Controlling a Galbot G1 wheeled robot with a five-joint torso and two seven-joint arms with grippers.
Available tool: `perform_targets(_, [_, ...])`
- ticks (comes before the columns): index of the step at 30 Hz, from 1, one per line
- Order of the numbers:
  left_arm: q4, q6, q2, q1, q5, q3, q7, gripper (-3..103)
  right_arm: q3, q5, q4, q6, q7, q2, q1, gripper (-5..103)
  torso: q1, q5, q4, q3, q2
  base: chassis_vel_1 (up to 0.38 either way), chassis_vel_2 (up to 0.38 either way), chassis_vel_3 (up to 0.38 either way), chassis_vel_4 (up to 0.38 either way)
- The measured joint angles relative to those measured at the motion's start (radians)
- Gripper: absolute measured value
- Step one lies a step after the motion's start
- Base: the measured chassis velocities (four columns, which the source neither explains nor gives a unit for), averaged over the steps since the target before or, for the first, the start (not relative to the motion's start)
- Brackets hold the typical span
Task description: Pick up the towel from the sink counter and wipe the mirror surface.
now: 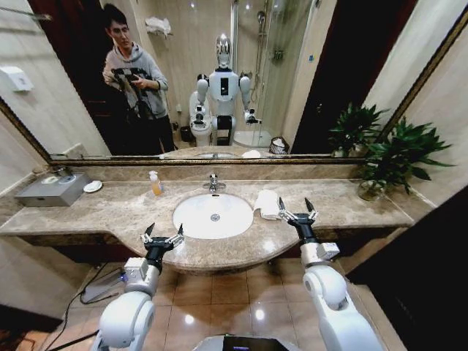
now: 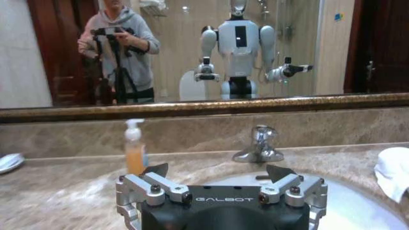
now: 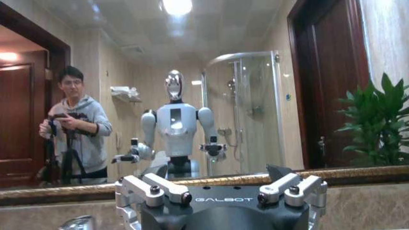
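The white rumpled towel [image 1: 268,203] lies on the speckled beige sink counter [image 1: 124,208], just right of the oval basin [image 1: 212,216]; it also shows in the left wrist view [image 2: 393,172]. My right gripper [image 1: 296,208] hovers open over the counter's front, right beside the towel, holding nothing, and faces the mirror [image 3: 191,96]. Open and empty too, my left gripper [image 1: 164,232] sits at the counter's front edge left of the basin, pointing at the tap [image 2: 259,146]. The wide bronze-framed mirror [image 1: 219,73] spans the wall above the counter.
An orange soap bottle [image 1: 155,183] stands left of the chrome tap [image 1: 213,183]. A grey box [image 1: 53,189] and a small dish [image 1: 93,186] sit at the counter's left end, a potted plant [image 1: 387,157] at its right end.
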Motion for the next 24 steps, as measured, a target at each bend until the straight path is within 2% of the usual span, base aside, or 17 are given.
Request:
perform_targets(6, [0.0,0.0,0.0,0.0,0.0,0.0,0.0,100,-0.031,0.005,-0.007,-0.043,0.022,-0.016,0.019,100,0.001,-0.0002,0.0001,0.0,-0.001,-0.207,0.212,0.194,-0.178])
perform_targets(7, [0.0,0.0,0.0,0.0,0.0,0.0,0.0,100,-0.043,0.015,-0.005,-0.062,0.039,-0.02,0.026,100,0.002,-0.0004,0.001,0.001,-0.001,-0.184,0.171,0.218,-0.125])
perform_targets(9, [0.0,0.0,0.0,0.0,0.0,0.0,0.0,100,-0.075,0.044,0.006,-0.129,0.08,-0.039,0.04,100,0.002,0.0004,0.001,0.001,-0.001,-0.113,0.127,0.096,-0.064])
perform_targets(10, [0.0,0.0,0.0,0.0,0.0,0.0,0.0,100,-0.094,0.06,0.013,-0.176,0.103,-0.055,0.05,100,0.002,-0.0001,0.0003,0.001,-0.001,-0.089,0.084,0.008,-0.014])
perform_targets(11, [0.0,0.0,0.0,0.0,0.0,0.0,0.0,100,-0.094,0.06,0.013,-0.176,0.103,-0.055,0.05,100,0.002,-0.0001,0.0003,0.001,-0.001,-0.089,0.084,0.008,-0.014])
perform_targets(12, [0.0,0.0,0.0,0.0,0.0,0.0,0.0,100,-0.11,0.077,0.017,-0.211,0.122,-0.07,0.058,100,0.001,-0.0003,-0.0004,0.001,-0.001,0.0,0.0,0.0,0.0])
perform_targets(14, [0.0,0.0,0.0,0.0,0.0,0.0,0.0,100,-0.168,0.172,0.017,-0.322,0.186,-0.134,0.097,100,0.0,0.0001,0.0002,0.0,0.0,0.01,-0.012,-0.036,0.005])
perform_targets(15, [0.0,0.0,0.0,0.0,0.0,0.0,0.0,100,-0.168,0.172,0.017,-0.322,0.186,-0.134,0.097,100,0.0,0.0001,0.0002,0.0,0.0,0.02,-0.024,-0.071,0.011])
perform_targets(19, [0.0,0.0,0.0,0.0,0.0,0.0,0.0,100,-0.272,0.35,-0.03,-0.433,0.285,-0.257,0.2,100,-0.001,0.0004,0.0007,0.0,0.0,0.085,-0.029,-0.062,0.047])
perform_targets(20, [0.0,0.0,0.0,0.0,0.0,0.0,0.0,100,-0.272,0.35,-0.03,-0.433,0.285,-0.257,0.2,100,-0.001,0.0004,0.0007,0.0,0.0,0.085,-0.033,-0.068,0.054])
perform_targets(22, [0.0,0.0,0.0,0.0,0.0,0.0,0.0,100,-0.354,0.467,-0.079,-0.476,0.354,-0.331,0.298,100,-0.001,0.0,0.0007,0.0,0.0,0.029,-0.017,-0.005,0.011])
perform_targets(24, [0.0,0.0,0.0,0.0,0.0,0.0,0.0,100,-0.387,0.502,-0.104,-0.487,0.377,-0.35,0.337,100,0.0,0.0002,0.0004,0.0,0.0,0.0,0.0,0.0,0.0])
